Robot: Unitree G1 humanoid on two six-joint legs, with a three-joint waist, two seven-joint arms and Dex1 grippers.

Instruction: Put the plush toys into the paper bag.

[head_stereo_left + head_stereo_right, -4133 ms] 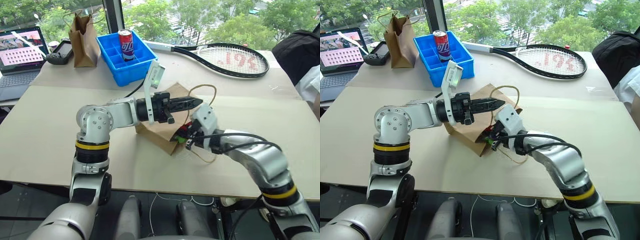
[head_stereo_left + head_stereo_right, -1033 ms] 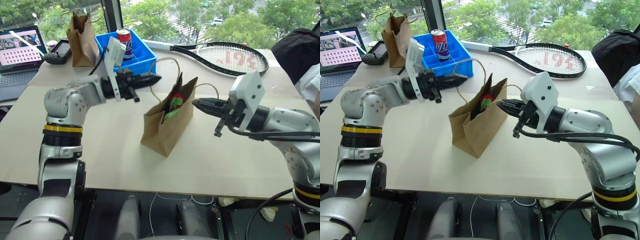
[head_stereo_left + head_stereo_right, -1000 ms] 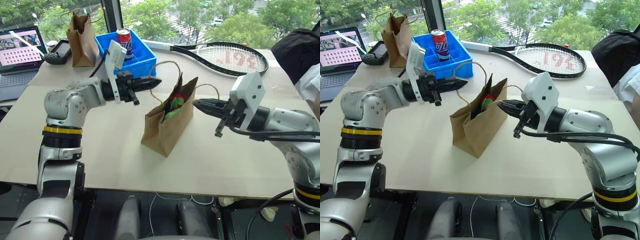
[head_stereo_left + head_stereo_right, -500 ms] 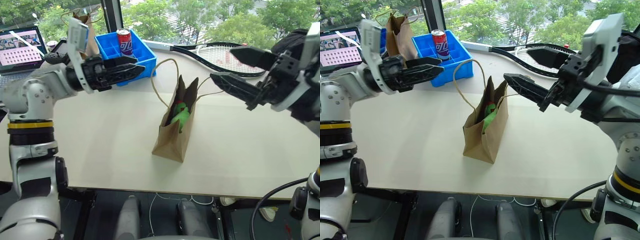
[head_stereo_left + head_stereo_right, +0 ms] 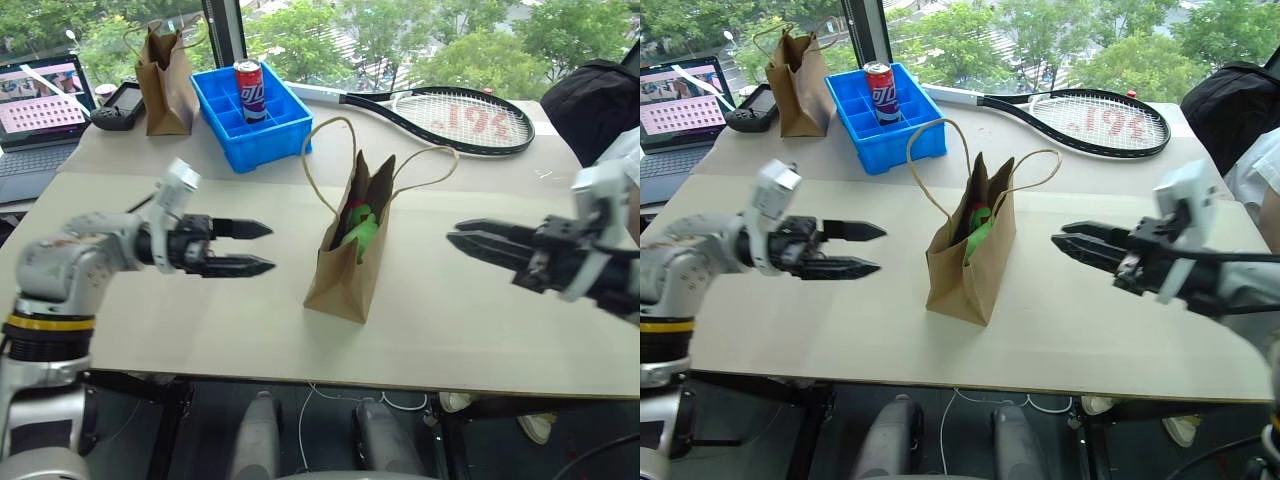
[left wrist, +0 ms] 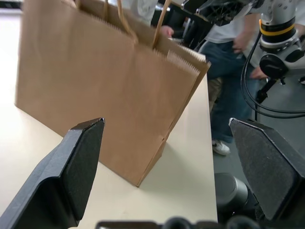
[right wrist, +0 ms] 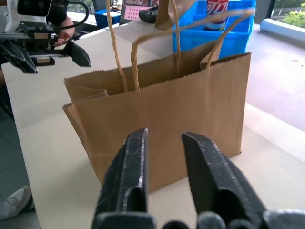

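The paper bag stands upright on its own at the table's middle, its two cord handles sticking up loose. Inside its open top I see the lime-green plush toy with the red one just above it. My left gripper hovers to the bag's left, open and empty, pointing at the bag's side. To the bag's right, my right gripper points at the bag; its fingers stand close together with a narrow gap and nothing between them.
At the table's back left stand a narrower brown bag and a blue tray holding a soda can. A tennis racket lies behind the bag. A laptop sits at the far left. A person stands beyond the table's right end.
Both grippers let go of the bag's handles, then sank and drew back to either side. The left opened; the right's fingers spread wide, then closed to a narrow gap. The bag stays upright.
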